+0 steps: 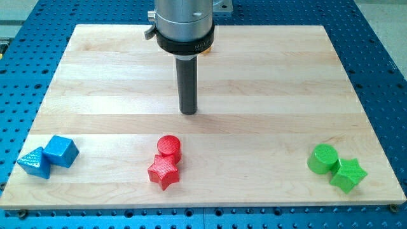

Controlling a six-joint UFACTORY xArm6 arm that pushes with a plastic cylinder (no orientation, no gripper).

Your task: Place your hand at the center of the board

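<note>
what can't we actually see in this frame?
Camera view only:
- Yellow blocks at the view's top: almost wholly hidden behind the arm's grey housing; only a sliver shows, shape and count unreadable.
- Arm above the housing: cut off by the top edge.
- My tip: whether it touches the board can't be told. It stands beyond the red cylinder.
</note>
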